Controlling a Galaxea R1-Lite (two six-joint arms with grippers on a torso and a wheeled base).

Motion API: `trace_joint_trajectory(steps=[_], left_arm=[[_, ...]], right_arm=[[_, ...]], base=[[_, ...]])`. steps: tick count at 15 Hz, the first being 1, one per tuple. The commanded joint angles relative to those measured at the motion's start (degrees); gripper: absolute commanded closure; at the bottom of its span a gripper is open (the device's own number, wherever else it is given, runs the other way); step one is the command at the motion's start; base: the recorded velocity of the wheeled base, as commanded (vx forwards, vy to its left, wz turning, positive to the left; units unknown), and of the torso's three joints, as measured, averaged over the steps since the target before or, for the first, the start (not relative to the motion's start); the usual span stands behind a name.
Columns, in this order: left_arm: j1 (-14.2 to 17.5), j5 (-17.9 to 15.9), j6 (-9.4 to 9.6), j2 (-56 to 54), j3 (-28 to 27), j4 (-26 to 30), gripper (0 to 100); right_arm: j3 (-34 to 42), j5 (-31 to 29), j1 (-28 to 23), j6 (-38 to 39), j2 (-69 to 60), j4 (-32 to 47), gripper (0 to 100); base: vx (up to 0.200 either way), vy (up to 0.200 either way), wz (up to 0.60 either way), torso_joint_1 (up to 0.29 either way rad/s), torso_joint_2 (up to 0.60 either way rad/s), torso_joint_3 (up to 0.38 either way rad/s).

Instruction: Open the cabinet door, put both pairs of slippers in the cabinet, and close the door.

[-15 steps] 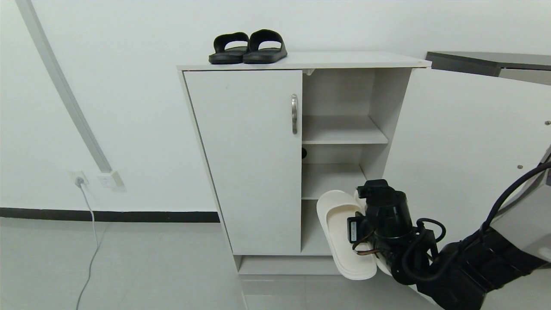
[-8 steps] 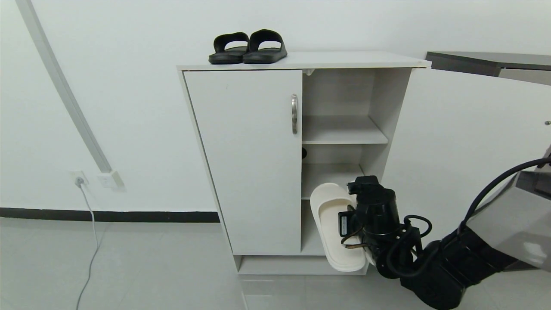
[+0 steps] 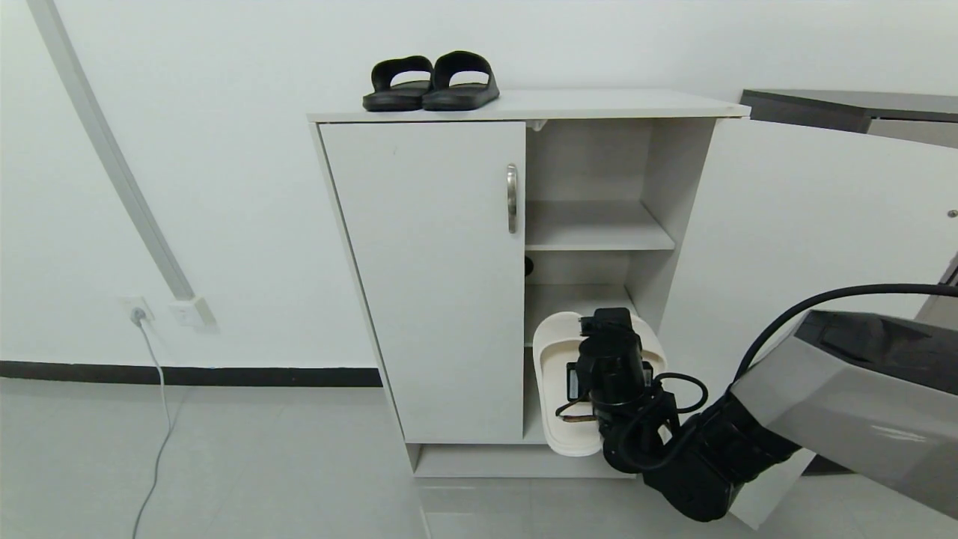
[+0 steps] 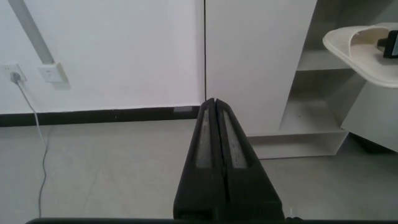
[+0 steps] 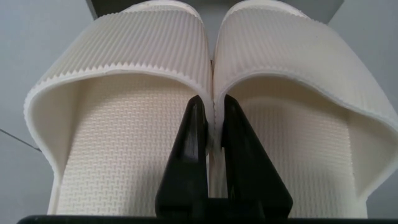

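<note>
A white cabinet [image 3: 449, 284] stands against the wall, its right door [image 3: 808, 247] swung wide and its left door shut. My right gripper [image 3: 599, 329] is shut on a pair of white slippers [image 3: 554, 374] in front of the cabinet. In the right wrist view the fingers [image 5: 194, 130] pinch the two inner edges of the white slippers [image 5: 124, 124] together. A pair of black slippers [image 3: 432, 81] rests on the cabinet top. My left gripper [image 4: 215, 109] is shut and empty, low over the floor to the left of the cabinet; the white slippers [image 4: 360, 46] show beyond it.
Two bare shelves [image 3: 595, 228] sit above the lowest compartment. A grey floor [image 3: 224, 464] spreads in front. A wall socket with a cable [image 3: 138, 314] is at the left. A grey-topped piece of furniture [image 3: 853, 108] stands beyond the open door.
My right arm has carried the white slippers left and forward, still in front of the cabinet, turning them flatter.
</note>
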Motion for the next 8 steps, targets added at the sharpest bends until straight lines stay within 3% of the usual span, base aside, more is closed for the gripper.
trace_joint_trajectory(steps=[1, 5, 8], left_arm=[[0.01, 0.04, 0.0, 0.11, 0.0, -0.01, 100], [0.01, 0.04, 0.0, 0.11, 0.0, -0.01, 100], [0.01, 0.04, -0.44, 0.11, 0.0, -0.01, 100]], right_arm=[[-0.06, -0.02, 0.12, 0.0, 0.47, -0.02, 100], [0.2, -0.02, 0.03, 0.26, 0.83, -0.11, 100], [0.38, 0.15, 0.12, 0.35, 0.91, -0.29, 100]], base=[[0.0, -0.2, 0.0, 0.002, 0.01, 0.002], [0.0, -0.2, 0.0, 0.005, 0.0, 0.002], [0.0, 0.0, 0.0, 0.0, 0.0, 0.0]])
